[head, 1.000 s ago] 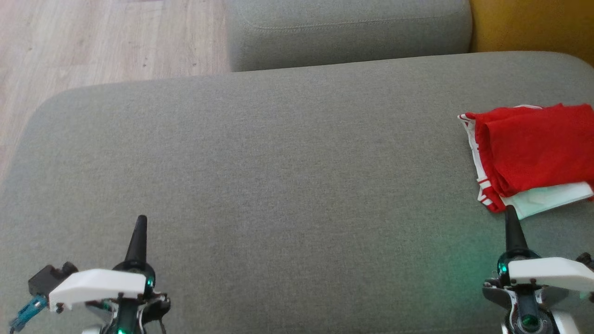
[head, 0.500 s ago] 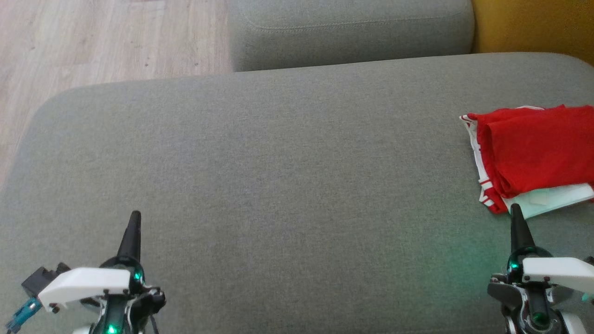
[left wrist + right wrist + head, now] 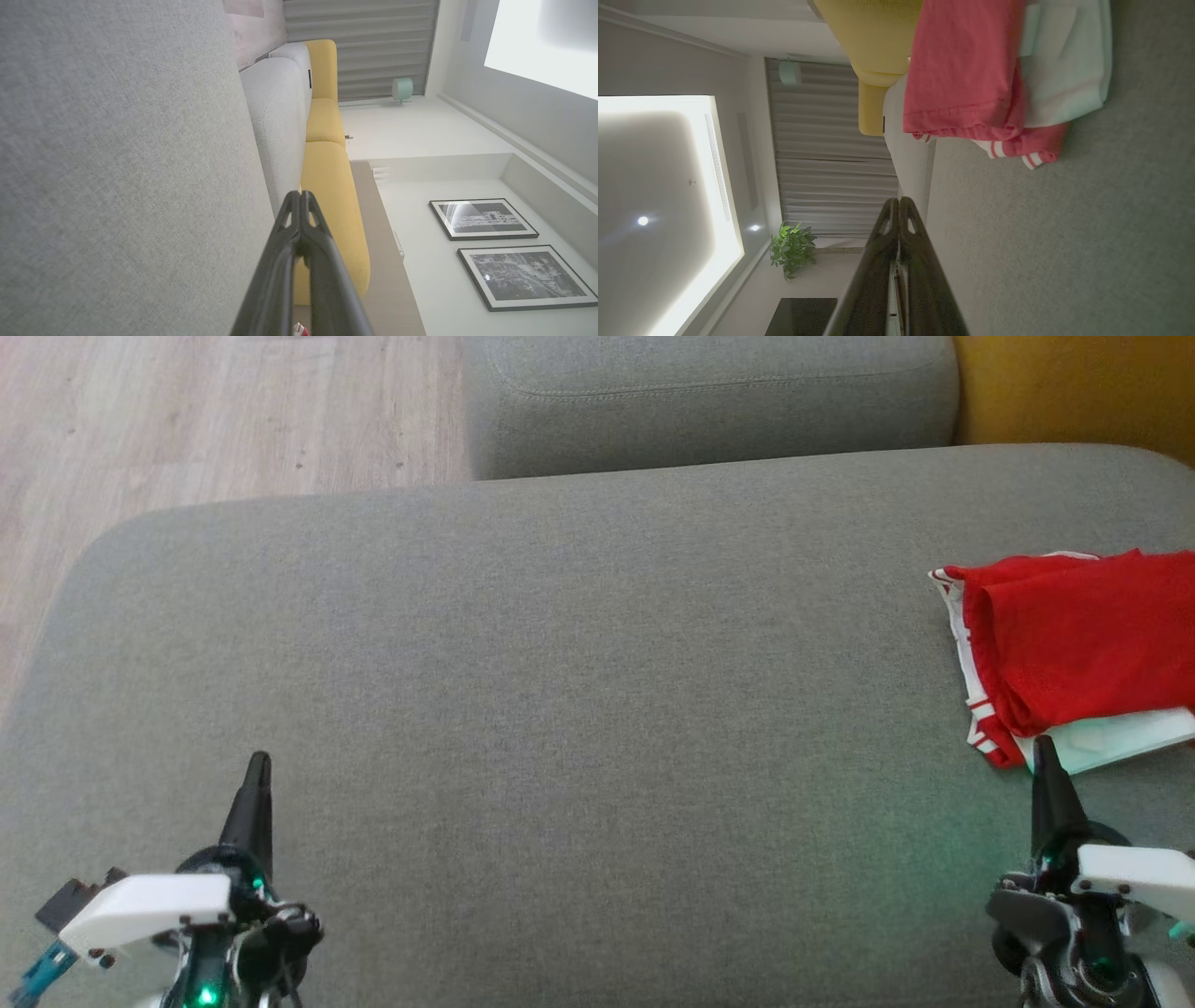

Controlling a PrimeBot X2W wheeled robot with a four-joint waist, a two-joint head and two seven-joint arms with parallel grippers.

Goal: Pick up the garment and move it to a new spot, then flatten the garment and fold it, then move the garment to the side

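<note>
Both grippers are pinched fully closed with nothing in them. Head view first: my left gripper (image 3: 259, 763) sits low left over the bare seat cushion (image 3: 560, 663), and it has slid a bit further left and lower than a second ago. My right gripper (image 3: 1043, 745) is at the lower right and has drifted slightly right. Its tip sits right at the near corner of the garment (image 3: 1074, 635), same as before. The whole picture has nudged a touch too, so that's my head moving and not the couch. The garment hasn't budged. It's folded at the far right of the cushion and runs off the frame edge. It's smooth red fabric with white striped trim along the left side, and a pale layer (image 3: 1116, 739) pokes out from under the near edge. The cushion is grey woven fabric with rounded corners. A second grey cushion (image 3: 709, 401) lies behind it, with pale wood floor (image 3: 187, 420) at the top left and something mustard yellow (image 3: 1074, 383) at the top right.

Left wrist view: my two dark fingers meet at a point, and there are small cut-out holes near the tips. Coarse grey weave runs alongside, yellow cushions (image 3: 327, 186) sit beyond, and two framed black-and-white prints (image 3: 483, 219) hang on a white wall.

Right wrist view: the fingers are pressed together the same way. The garment lies just ahead, apart from the tips, and you can see a stitched hem and the striped cuff. Further back there are pleated grey curtains (image 3: 831, 163) and a leafy plant (image 3: 791, 247).
</note>
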